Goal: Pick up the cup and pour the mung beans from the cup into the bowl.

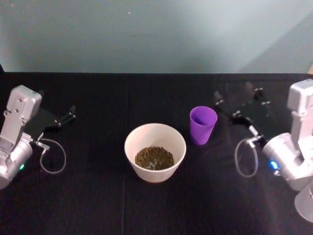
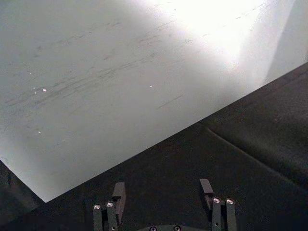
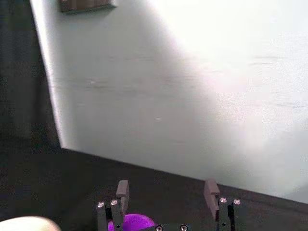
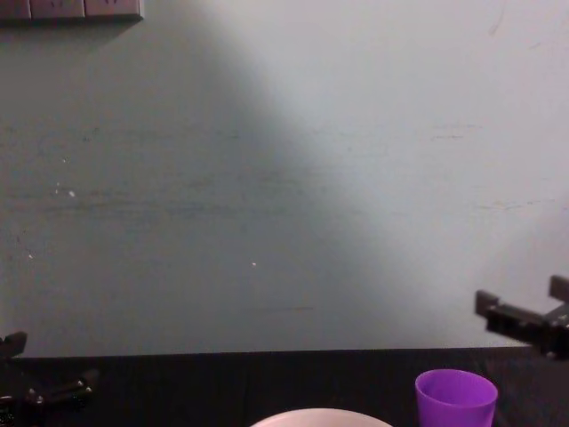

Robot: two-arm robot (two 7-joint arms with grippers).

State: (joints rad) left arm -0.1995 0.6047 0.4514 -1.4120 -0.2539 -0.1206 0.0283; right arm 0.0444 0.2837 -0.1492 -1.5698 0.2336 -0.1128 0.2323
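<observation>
The purple cup (image 1: 202, 125) stands upright on the black table, just right of the bowl (image 1: 131, 147). Mung beans (image 1: 154, 157) lie in a heap on the bowl's bottom. Only purple shows inside the cup. My right gripper (image 1: 239, 102) hovers open to the right of the cup and slightly behind it, apart from it and holding nothing. In the right wrist view the cup (image 3: 132, 222) sits just below the open right gripper (image 3: 166, 191). My left gripper (image 1: 63, 117) rests open at the far left. From the chest I see the cup (image 4: 455, 398) and the bowl's rim (image 4: 320, 416).
A black cloth (image 1: 88, 205) covers the table, and a pale wall (image 1: 156, 34) runs behind it. Cable loops (image 1: 53, 156) (image 1: 246, 157) hang by the left wrist and the right wrist.
</observation>
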